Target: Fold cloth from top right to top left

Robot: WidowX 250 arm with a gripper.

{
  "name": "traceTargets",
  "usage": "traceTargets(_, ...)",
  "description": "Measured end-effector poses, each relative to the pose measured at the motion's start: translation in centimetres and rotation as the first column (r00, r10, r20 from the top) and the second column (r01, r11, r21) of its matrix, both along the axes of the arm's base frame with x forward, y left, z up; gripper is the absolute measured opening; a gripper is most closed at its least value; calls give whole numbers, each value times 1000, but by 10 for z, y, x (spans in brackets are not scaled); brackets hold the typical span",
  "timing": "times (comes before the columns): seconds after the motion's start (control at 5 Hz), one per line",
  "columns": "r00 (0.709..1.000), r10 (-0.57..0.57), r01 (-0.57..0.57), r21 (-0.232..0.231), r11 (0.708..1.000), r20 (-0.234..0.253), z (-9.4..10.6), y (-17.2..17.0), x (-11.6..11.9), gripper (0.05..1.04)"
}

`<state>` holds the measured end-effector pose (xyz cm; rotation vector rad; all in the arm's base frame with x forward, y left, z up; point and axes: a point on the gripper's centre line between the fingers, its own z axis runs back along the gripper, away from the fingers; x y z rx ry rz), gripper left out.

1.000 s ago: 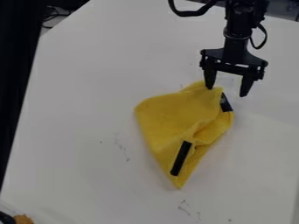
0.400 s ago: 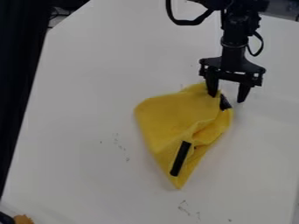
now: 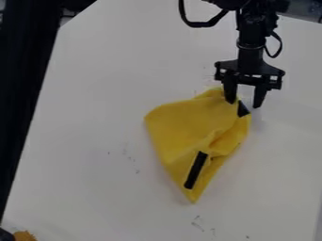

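A: Taking the gripper [image 3: 244,103] as our landmark, where's the cloth [image 3: 182,122]?

B: On the white table [image 3: 82,122], below the gripper and to its left in the view, its top right corner right at the fingertips.

A: And the 2 fingers?

B: Parted. 1 is over the yellow fabric, the other just outside its edge, with the upper black patch [image 3: 243,109] between them. I see nothing pinched.

A: So what could go wrong?

B: Height, mainly. Closing too high would let the tips skim off the patch and lift nothing; too low, they'd press the table and shove the corner.

A: Anything else?

B: The fabric looks rumpled below the gripper, so 1 deep pinch might catch 2 layers and drag everything left, unfolded. The lower black strip [image 3: 196,170], well below the gripper, looks stiff and might kink the fold.
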<state>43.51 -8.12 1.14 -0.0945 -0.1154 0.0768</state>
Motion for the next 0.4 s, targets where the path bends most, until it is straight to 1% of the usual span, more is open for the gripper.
traceTargets(0.2,1000,-6,6,-19,1000,-4,-3,5,3,354)
traceTargets(0.4,1000,-14,14,-28,1000,-2,-3,5,4,152)
